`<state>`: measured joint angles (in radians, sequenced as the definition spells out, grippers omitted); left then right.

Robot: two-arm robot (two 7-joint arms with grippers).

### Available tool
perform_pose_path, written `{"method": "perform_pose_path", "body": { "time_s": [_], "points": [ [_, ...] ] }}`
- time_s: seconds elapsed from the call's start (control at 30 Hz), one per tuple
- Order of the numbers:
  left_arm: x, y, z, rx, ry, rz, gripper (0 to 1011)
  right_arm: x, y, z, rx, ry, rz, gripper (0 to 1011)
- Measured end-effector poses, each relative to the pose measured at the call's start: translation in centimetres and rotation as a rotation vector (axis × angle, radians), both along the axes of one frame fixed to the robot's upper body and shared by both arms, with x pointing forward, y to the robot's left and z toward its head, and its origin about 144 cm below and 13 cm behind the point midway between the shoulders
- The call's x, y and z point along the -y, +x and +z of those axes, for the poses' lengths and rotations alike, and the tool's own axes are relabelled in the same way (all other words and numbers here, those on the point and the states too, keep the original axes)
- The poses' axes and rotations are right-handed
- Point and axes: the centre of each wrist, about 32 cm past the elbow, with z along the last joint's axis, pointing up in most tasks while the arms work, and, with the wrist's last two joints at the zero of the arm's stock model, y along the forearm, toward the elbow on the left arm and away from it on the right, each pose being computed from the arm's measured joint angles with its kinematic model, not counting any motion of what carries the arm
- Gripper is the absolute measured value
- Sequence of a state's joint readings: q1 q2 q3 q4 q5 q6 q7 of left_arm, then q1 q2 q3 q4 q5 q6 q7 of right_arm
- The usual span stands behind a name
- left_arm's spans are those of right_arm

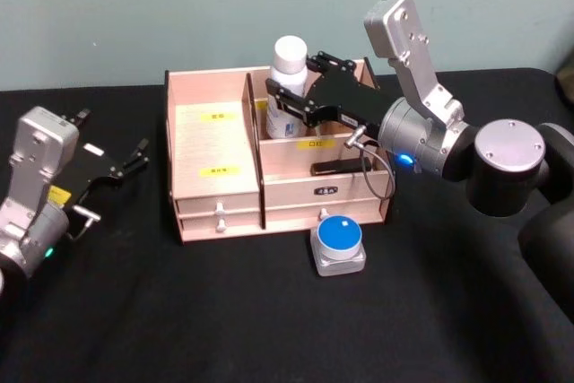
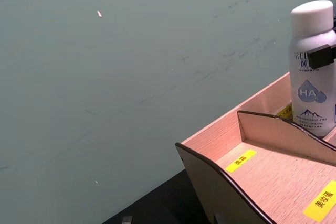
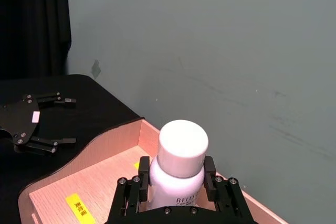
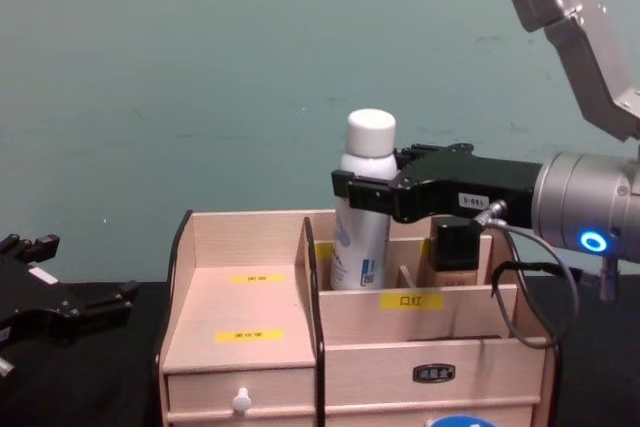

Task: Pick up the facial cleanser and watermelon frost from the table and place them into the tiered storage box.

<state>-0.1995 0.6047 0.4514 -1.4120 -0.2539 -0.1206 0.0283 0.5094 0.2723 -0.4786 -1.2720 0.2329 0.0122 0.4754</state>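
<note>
1. Box (image 1: 206, 143) (image 2: 273, 177) (image 3: 100, 182) (image 4: 240, 307): pale wood with a fine straight grain, curved side panels edged in black, and yellow labels on the steps. It has small drawers on the near face, and the left ones carry white knobs. The long side runs left to right on the table (image 1: 179, 311), which is covered in matt black cloth. The steps rise toward the far side.
2. Cleanser (image 1: 287, 69) (image 2: 314, 72) (image 3: 181, 153) (image 4: 360, 242): a smooth white cylindrical bottle with rounded shoulders and a flat-topped round cap. Blue print and a drop emblem show on the body.
3. Cleanser position: it stands upright, long axis vertical and cap up. Its lower part sits inside the far row of the box's right half, just right of the central divider. Whether its base rests on the compartment floor cannot be seen.
4. Right gripper (image 1: 289, 78) (image 3: 176, 174) (image 4: 368, 182): black metal, reaching in from the right over the box. Its jaws are closed against opposite sides of the cleanser, just below the cap.
5. Frost pot (image 1: 339, 241): a squat grey square case with rounded corners and a round blue top. It lies flat on the table, just in front of the box's right drawers.
6. Left gripper (image 1: 114, 130) (image 3: 71, 120) (image 4: 90, 269): low over the table, left of the box and well apart from it. Its jaws are spread and hold nothing.
</note>
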Motion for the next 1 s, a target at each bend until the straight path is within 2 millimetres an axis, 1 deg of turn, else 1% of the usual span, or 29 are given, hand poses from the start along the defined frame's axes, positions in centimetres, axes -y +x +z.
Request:
{"method": "perform_pose_path", "body": {
  "time_s": [0.63,1.0],
  "points": [
    [0.0,0.0,0.0,0.0,0.0,0.0,1010,0.0,1.0,-1.3,-0.046,-0.012,0.0,606],
    [0.0,0.0,0.0,0.0,0.0,0.0,1010,-0.1,1.1,-2.2,-0.071,-0.028,-0.003,606]
  ]
}}
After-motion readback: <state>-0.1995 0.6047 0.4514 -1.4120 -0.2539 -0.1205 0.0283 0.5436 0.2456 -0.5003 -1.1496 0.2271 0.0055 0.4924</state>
